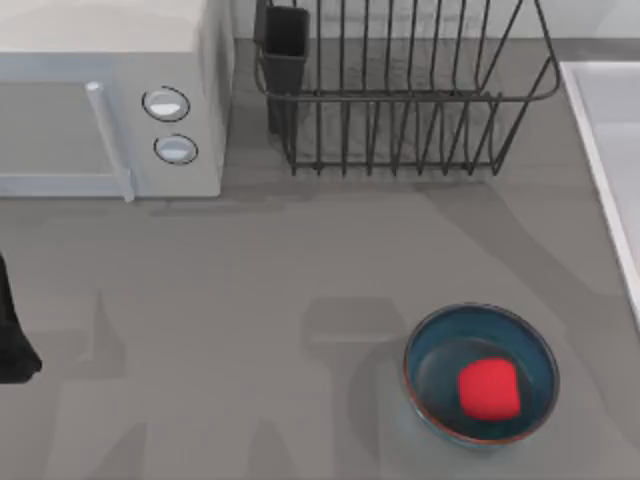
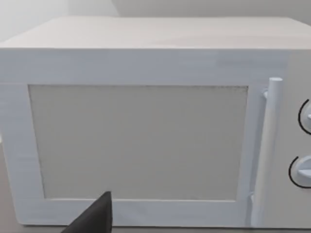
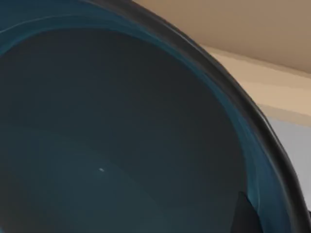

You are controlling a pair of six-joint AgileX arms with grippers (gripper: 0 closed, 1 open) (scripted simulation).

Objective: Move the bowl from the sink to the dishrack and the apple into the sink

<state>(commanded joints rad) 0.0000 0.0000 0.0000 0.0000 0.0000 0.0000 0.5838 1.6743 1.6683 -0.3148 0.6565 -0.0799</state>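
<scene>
At the far left edge of the top view, a dark piece of the left arm [image 1: 12, 335] is seen above the table [image 1: 250, 300], in front of the white microwave [image 1: 105, 100]. The left wrist view is faced squarely at the microwave's door [image 2: 138, 143], with its upright handle [image 2: 267, 155] and parts of two knobs [image 2: 305, 170] at one side; a single dark fingertip [image 2: 97, 216] of the left gripper is seen at the frame's edge, and whether that claw is released or clenched cannot be told.

Further right, at the back of the table, the black wire dishrack [image 1: 410, 100] is stood, with its dark utensil cup [image 1: 285, 45] at the corner nearest the microwave. No bowl is held in the rack.

Right of centre and near the front edge, a teal-blue bowl [image 1: 432, 365] is set upright on the grey tabletop, well apart from the rack. The red apple [image 1: 488, 389] is held inside this bowl, resting on its floor.

At the far right edge, the pale rim of the sink [image 1: 600, 160] is seen running along the table's side.

In the right wrist view, the dark interior of a second teal-blue bowl [image 3: 121, 136] is seen from very close, with its rim [image 3: 228, 92] curving across the frame and a small dark part of the right gripper at the corner. The state of the right claw cannot be told.
</scene>
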